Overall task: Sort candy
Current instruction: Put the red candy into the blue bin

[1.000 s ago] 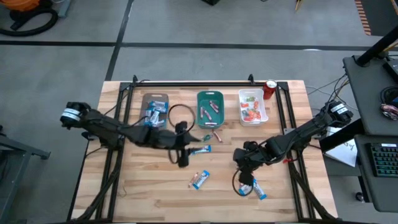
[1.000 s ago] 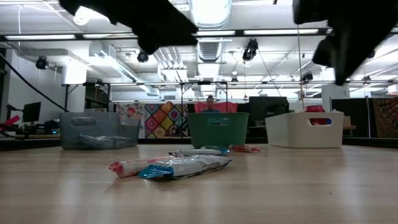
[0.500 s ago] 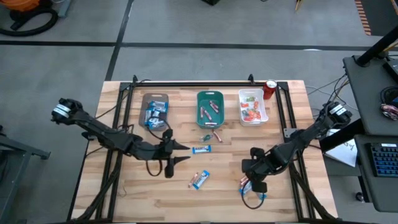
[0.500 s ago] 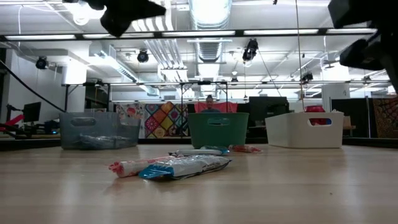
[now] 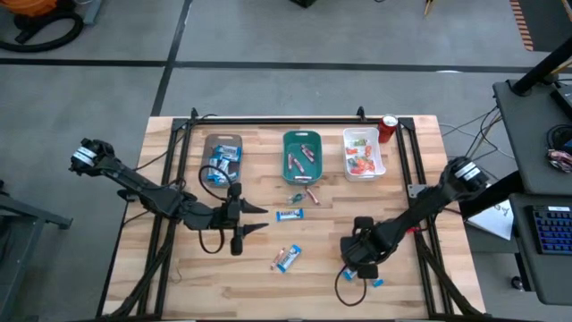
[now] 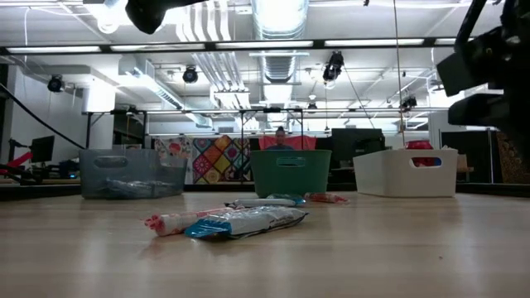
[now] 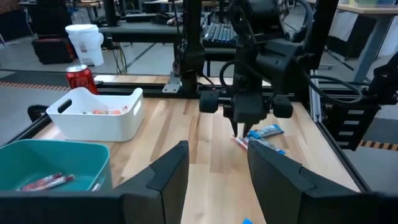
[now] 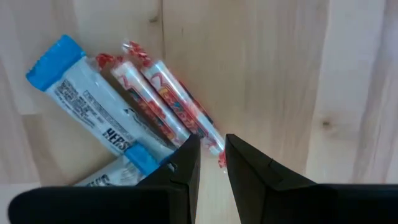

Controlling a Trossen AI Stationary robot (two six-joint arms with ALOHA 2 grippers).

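The candy is scattered. A blue-and-white bar [image 5: 289,214] lies mid-table, and another bar with a red stick [image 5: 285,258] lies nearer; the low view shows that pair [image 6: 236,222]. My right gripper [image 8: 212,152] points down over a small pile of blue-and-white bars [image 8: 99,106] and red sticks [image 8: 168,93] near the table's near right [image 5: 359,268]. It is open by a narrow gap, with its fingertips on either side of one stick's end. My left gripper [image 5: 243,220] hovers open left of centre, holding nothing. My right gripper comes from above, pointing down, with a fingertip [image 8: 186,165] on each side of the twisted end of one red stick [image 8: 214,144]. The stick lies flat on the table. Whether the fingertips touch it, I cannot tell.
At the far side stand a grey tray [image 5: 222,156] with blue bars, a teal tray [image 5: 302,170] with red sticks, a white tray [image 5: 363,167] with small red pieces, and a red can [image 5: 388,128]. Small pieces [image 5: 304,195] lie before the teal tray. Black rails run along both table sides.
My right gripper has moved toward the table's near edge and now stands over the candy pile. My left gripper has drawn back a little toward the table's left and near edge, staying open. The candy has not moved.
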